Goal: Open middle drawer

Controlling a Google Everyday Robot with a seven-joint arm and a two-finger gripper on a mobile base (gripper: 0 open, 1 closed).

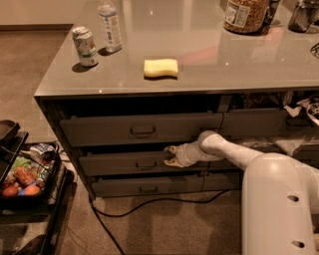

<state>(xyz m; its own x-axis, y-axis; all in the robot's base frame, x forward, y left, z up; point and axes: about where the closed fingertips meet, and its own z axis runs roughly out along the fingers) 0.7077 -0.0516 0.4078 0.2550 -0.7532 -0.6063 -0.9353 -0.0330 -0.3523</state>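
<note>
The middle drawer [119,164] is the wide dark-grey front between a taller drawer above and a lower one below, with a small bar handle [146,163] at its centre. It sticks out slightly from the cabinet, like the drawers around it. My gripper [169,156] reaches in from the right on a white arm [224,149] and sits against the drawer front just right of the handle. Its fingers are spread one above the other, with nothing between them. It does not hold the handle.
The countertop [224,64] carries a soda can [85,47], a water bottle [110,25], a yellow sponge [160,68] and a jar [245,15]. A black cart [30,174] with snacks stands at left. A cable [149,204] runs over the carpet. Right-hand drawers [294,124] hold packets.
</note>
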